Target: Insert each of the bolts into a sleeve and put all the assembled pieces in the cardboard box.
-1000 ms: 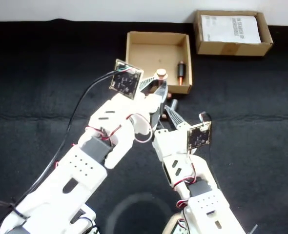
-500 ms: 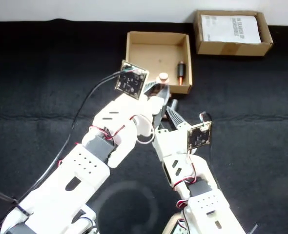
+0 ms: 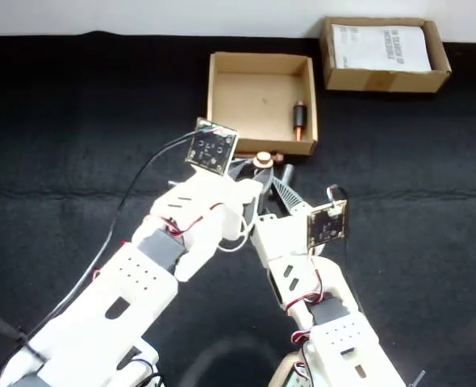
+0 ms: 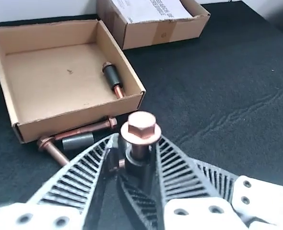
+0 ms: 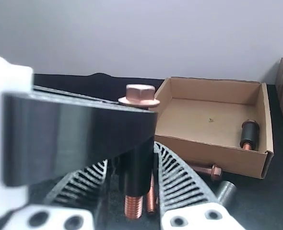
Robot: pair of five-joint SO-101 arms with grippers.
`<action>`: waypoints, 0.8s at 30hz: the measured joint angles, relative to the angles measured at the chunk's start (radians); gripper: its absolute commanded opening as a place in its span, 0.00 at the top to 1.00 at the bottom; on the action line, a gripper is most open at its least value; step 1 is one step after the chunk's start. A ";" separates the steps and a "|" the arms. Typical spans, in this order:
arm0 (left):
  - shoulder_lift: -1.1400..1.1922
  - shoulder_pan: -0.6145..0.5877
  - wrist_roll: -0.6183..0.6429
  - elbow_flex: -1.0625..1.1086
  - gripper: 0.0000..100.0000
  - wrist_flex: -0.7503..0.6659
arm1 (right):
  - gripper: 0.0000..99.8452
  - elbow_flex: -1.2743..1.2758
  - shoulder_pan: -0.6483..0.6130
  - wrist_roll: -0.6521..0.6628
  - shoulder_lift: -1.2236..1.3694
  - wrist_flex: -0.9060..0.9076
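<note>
The bolt (image 4: 140, 128) stands head-up inside the sleeve (image 5: 136, 175), just short of the cardboard box (image 3: 246, 101)! The left gripper (image 4: 138, 142) is letting go of the bolt, and the right gripper (image 5: 134, 160) squeezes the sleeve. One finished piece (image 3: 300, 121) lies in the box. There are loose bolts (image 4: 86, 129) and a spare sleeve (image 4: 78, 142) on the black cloth (image 3: 415, 177) along its front wall. Behind sits a second box (image 3: 339, 79) holding a printed sheet (image 3: 381, 47), with a pale wall (image 5: 132, 33) beyond.

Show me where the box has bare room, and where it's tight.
Box floor is bare from the left wall to the middle; one assembled piece lies by the right wall. The mat left of the box is free too. Tight: the box's front, with loose bolts and the left gripper and right gripper at bolt and sleeve.
</note>
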 measured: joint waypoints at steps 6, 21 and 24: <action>-0.126 0.002 -0.002 0.002 0.87 0.212 | 0.99 -0.002 0.021 0.002 -0.002 0.051; -0.548 -0.135 -0.002 0.080 0.99 0.529 | 0.99 -0.155 0.064 -0.017 0.003 0.334; -0.601 -0.184 -0.002 0.129 0.99 0.532 | 0.99 -0.250 0.064 -0.051 0.005 0.450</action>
